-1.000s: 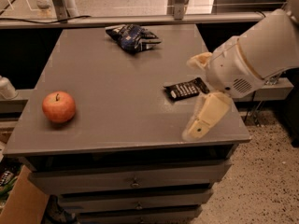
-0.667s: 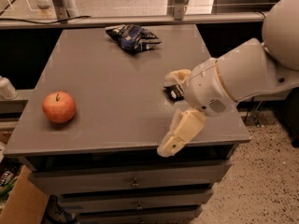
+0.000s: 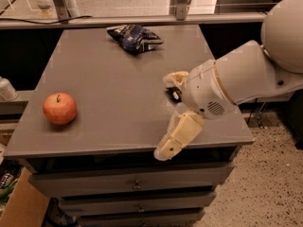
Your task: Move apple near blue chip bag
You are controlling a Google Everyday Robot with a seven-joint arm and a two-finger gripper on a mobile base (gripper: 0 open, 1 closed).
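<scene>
The apple [image 3: 59,108] is round and red-orange with a short dark stem, and it sits near the front left edge of the grey table [image 3: 113,79]. The blue chip bag [image 3: 135,37] is wrinkly dark blue foil and lies at the back middle of the table, far from the apple. My gripper [image 3: 164,117] hangs over the front right part of the table, well right of the apple. Its two cream fingers [image 3: 179,135] are spread wide with nothing between them.
A flat black packet [image 3: 174,94] lies on the table, mostly hidden behind my gripper. The table has drawers [image 3: 136,184] below its front edge. A cardboard box [image 3: 21,207] stands on the floor at the lower left. A rail [image 3: 142,19] runs behind the table.
My arm has moved left over the table toward the apple's side and now covers most of the black packet. The apple and the chip bag have not moved.
</scene>
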